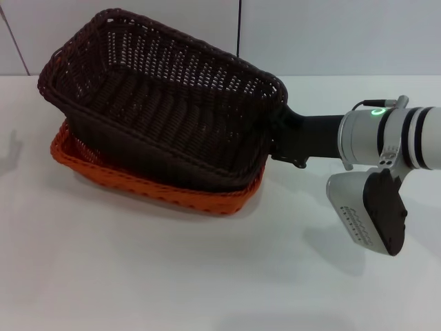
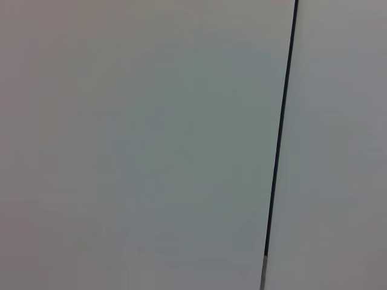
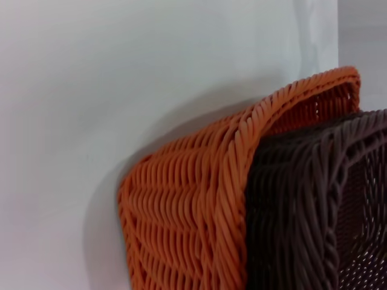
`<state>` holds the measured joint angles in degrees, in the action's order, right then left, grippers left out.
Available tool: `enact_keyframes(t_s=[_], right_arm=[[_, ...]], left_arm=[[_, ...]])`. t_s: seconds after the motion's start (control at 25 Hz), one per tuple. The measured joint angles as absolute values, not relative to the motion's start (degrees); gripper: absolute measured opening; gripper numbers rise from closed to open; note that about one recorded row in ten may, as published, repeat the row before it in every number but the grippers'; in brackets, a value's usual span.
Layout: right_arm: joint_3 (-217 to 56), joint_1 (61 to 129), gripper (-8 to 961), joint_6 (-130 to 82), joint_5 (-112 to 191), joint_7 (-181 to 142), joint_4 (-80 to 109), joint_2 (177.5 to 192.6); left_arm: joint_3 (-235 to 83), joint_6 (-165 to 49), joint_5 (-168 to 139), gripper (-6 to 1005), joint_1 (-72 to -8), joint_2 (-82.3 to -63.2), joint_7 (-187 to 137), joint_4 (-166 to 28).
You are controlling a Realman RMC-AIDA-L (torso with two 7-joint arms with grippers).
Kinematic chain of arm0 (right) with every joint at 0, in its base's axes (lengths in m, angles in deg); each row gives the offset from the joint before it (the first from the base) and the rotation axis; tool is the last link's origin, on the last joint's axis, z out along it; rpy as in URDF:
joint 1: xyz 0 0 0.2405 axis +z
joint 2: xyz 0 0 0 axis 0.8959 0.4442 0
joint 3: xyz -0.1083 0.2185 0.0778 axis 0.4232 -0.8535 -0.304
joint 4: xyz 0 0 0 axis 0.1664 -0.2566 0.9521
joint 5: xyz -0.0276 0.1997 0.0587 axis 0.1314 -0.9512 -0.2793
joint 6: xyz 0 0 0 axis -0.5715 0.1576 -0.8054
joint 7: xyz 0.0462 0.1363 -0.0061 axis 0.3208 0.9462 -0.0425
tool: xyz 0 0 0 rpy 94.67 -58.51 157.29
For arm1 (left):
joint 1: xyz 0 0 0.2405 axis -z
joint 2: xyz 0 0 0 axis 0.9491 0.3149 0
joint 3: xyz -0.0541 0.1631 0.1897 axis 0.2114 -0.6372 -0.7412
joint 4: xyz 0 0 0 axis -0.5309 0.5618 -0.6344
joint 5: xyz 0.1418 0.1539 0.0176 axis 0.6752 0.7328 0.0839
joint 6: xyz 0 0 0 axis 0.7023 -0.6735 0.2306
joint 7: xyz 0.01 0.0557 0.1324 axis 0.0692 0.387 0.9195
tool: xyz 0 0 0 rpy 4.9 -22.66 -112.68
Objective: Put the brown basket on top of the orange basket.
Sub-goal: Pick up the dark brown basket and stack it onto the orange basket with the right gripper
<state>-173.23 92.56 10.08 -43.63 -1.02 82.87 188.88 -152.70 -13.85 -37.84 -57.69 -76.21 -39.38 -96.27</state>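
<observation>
The brown basket (image 1: 165,103) hangs tilted over the orange basket (image 1: 158,194), its lower edge dipping inside the orange rim. The orange basket rests on the white table (image 1: 207,276). My right gripper (image 1: 281,136) reaches in from the right and is part open at the brown basket's right-hand rim; its fingertips are largely hidden by the weave. In the right wrist view the orange basket's wall (image 3: 193,205) and the brown basket's wall (image 3: 302,205) lie pressed side by side. My left gripper is out of view.
The right arm's white forearm (image 1: 393,134) and its wrist camera housing (image 1: 368,210) hover over the table's right side. A white wall with a dark seam (image 1: 239,27) stands behind the baskets. The left wrist view shows only a pale panel with a dark seam (image 2: 279,145).
</observation>
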Motion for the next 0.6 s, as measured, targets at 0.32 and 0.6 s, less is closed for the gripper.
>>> enact_keyframes(t_s=[0.32, 0.6], right_arm=[[-166.0, 88.1, 438, 0.4, -43.9, -0.3, 86.0, 189.08], [-163.2, 84.8, 497, -6.8, -44.1, -3.1, 86.1, 190.98]], left_arm=[[-152.7, -13.9, -37.4, 800, -58.1, -76.04, -41.7, -95.7], [-152.7, -12.7, -37.3, 801, -58.5, -75.98, -41.7, -95.0]])
